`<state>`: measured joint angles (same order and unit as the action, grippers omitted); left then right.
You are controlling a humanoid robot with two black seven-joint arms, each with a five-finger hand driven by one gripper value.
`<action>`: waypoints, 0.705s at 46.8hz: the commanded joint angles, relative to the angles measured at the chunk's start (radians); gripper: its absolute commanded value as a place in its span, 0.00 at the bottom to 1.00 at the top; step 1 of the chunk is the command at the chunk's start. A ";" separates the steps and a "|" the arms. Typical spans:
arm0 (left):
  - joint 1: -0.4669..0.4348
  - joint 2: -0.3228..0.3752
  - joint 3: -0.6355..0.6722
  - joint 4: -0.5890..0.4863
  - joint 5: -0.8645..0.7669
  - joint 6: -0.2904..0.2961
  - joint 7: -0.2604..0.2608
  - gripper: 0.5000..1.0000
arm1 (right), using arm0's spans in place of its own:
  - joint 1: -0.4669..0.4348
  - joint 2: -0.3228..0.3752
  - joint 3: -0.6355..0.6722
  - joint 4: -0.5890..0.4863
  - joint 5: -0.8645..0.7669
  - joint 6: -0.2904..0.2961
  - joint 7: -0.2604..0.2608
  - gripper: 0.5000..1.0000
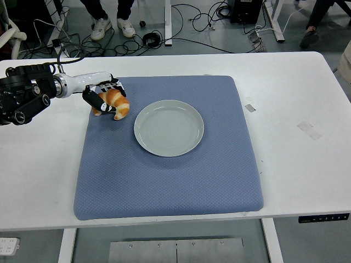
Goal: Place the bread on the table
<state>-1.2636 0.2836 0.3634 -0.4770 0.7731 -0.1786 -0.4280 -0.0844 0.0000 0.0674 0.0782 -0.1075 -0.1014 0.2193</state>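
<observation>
A golden-brown croissant (115,103) sits low at the left edge of the blue mat (170,164), just left of the plate. My left hand (103,98) reaches in from the left edge and its fingers are curled around the croissant. The croissant looks to be touching the mat or hovering just over it; I cannot tell which. The right arm does not show.
An empty pale green plate (169,127) lies on the mat's upper middle. The white table (296,137) carries two small tape strips (309,130) on its right side. Cables and people's feet show on the floor beyond the far edge.
</observation>
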 commanded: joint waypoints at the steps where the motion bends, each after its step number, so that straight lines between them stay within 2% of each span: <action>1: 0.000 0.000 0.000 0.000 0.000 0.002 0.000 0.40 | 0.000 0.000 -0.001 0.000 0.000 0.000 0.000 1.00; 5: -0.002 0.000 -0.001 0.000 0.000 0.002 0.000 0.49 | 0.000 0.000 0.000 0.000 0.000 0.000 -0.001 1.00; 20: -0.002 0.005 -0.003 -0.002 -0.001 0.002 0.000 0.69 | 0.000 0.000 0.000 0.000 0.000 0.000 -0.001 1.00; 33: -0.003 0.006 -0.001 -0.002 -0.057 0.001 0.000 0.78 | 0.000 0.000 0.000 0.000 0.000 0.000 0.000 1.00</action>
<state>-1.2656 0.2886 0.3612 -0.4786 0.7188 -0.1771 -0.4280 -0.0844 0.0000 0.0675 0.0782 -0.1072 -0.1012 0.2192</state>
